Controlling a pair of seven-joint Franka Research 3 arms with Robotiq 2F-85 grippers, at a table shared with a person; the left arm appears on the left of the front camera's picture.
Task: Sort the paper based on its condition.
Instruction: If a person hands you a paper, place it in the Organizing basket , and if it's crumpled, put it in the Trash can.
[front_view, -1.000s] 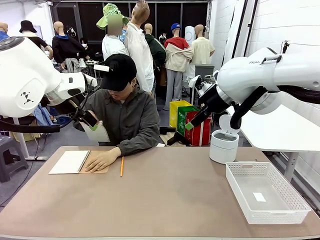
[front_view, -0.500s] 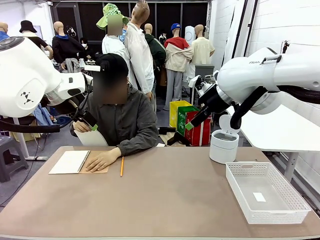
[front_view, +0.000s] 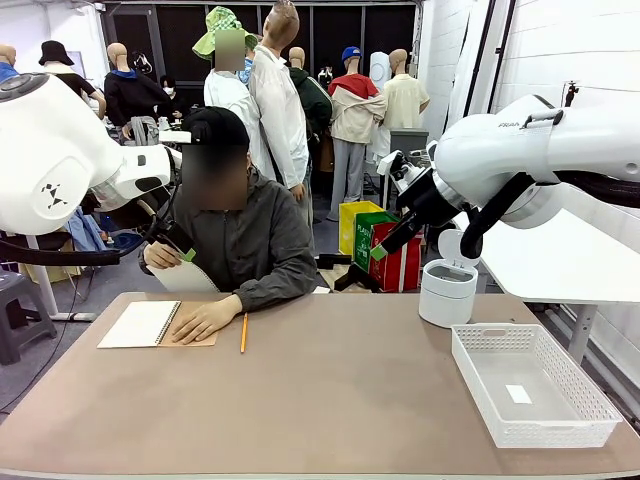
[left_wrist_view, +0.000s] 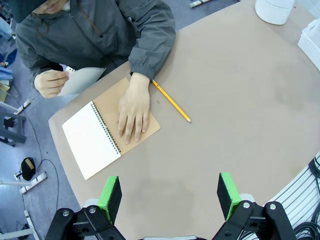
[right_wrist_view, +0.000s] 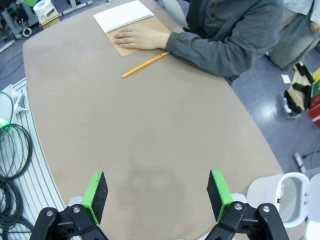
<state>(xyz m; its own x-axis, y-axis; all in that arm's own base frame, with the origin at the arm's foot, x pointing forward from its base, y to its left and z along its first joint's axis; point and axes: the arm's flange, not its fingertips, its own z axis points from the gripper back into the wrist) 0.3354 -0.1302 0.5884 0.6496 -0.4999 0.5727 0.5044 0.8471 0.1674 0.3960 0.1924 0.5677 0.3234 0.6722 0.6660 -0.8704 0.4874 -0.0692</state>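
Paper (left_wrist_view: 85, 80) lower now — person's hand (left_wrist_view: 50, 83)

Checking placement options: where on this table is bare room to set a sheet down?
Bare: the wide middle of the table, from the pencil to the white basket, down to the near edge. Crowded: the far left, with the notebook under the person's hand; the bin takes the far right.
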